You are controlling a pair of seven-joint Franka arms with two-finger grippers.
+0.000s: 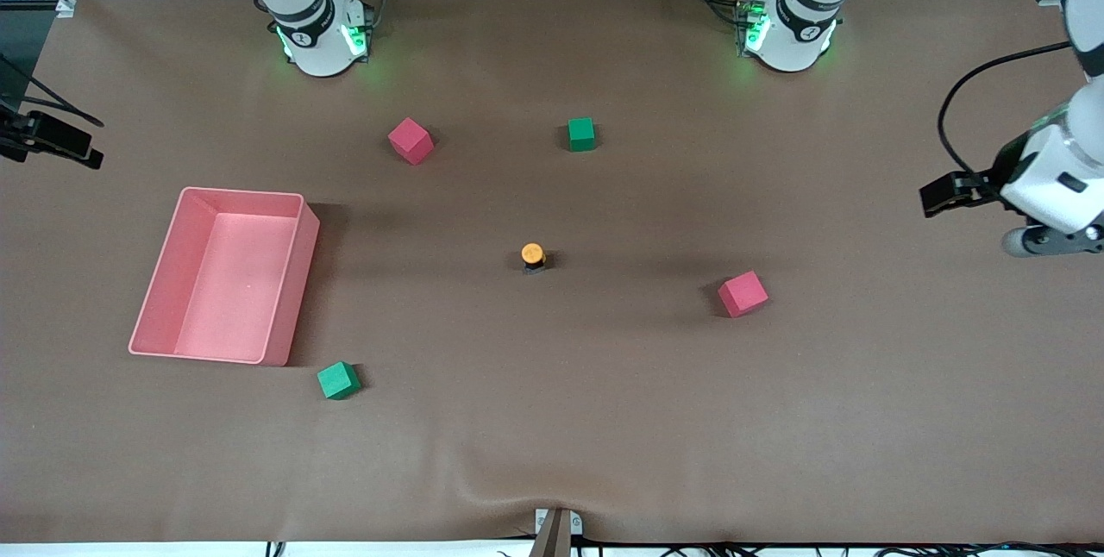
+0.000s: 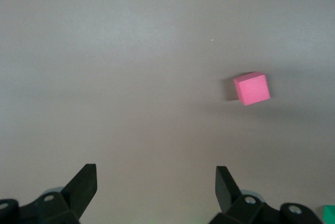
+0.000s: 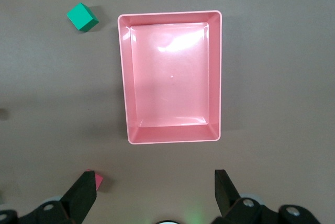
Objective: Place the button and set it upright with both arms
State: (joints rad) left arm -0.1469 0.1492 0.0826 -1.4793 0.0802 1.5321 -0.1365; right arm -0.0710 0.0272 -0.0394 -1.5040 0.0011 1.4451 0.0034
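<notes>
The button [image 1: 533, 255] stands on the brown cloth near the middle of the table, its round orange cap up on a dark body. Neither gripper is close to it. The left gripper [image 2: 156, 171] hangs open and empty high over the left arm's end of the table, with a pink cube [image 2: 252, 88] on the cloth below it. The left arm's white wrist [image 1: 1048, 182] shows at the edge of the front view. The right gripper [image 3: 156, 174] is open and empty too, high over the cloth beside the pink bin [image 3: 217, 77].
The pink bin [image 1: 297, 281] sits toward the right arm's end. One green cube [image 1: 338, 380] lies nearer the front camera than the bin. A pink cube [image 1: 410, 140] and a green cube [image 1: 581, 134] lie near the bases, and another pink cube [image 1: 743, 293] toward the left arm's end.
</notes>
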